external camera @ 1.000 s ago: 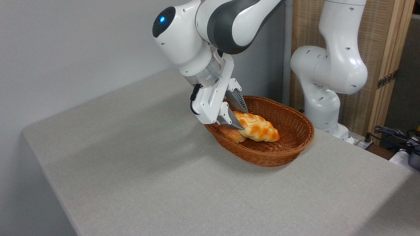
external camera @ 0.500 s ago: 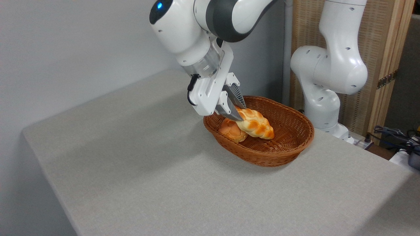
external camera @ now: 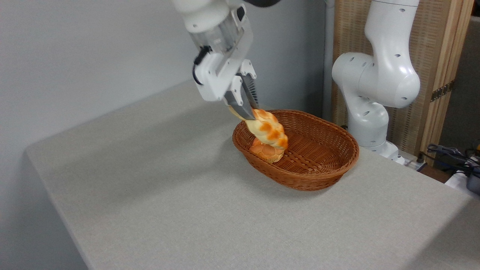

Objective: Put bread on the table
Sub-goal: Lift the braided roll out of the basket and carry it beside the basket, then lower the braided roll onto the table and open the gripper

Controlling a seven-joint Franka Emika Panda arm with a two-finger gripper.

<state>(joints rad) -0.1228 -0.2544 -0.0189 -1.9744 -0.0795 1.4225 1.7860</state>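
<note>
1. Golden braided bread (external camera: 268, 128) is hanging from the jaws by its upper end, tilted steeply, its lower tip just above or touching the bun (external camera: 267, 152); I cannot tell which.
2. Gripping is done, as I judge it; the lift-out step is in hand, since the bread is not yet clear of the wicker basket (external camera: 322, 170) near the surface's far edge.
3. Next, the move is calling for more height so the dangling tip clears the basket's rim, then a carry over bare grey surface (external camera: 157, 187) toward the near edge, and a gentle lowering before release.
4. Holding only one end is risking a swing or a slip, so a slow carry seems wise.
5. Reaching down from the top of the view, the arm is pointing its gripper (external camera: 248, 109) downward and slightly right, over the basket's left rim.
6. Standing behind the basket, by the surface's far right corner, is the white arm base (external camera: 375, 90).
</note>
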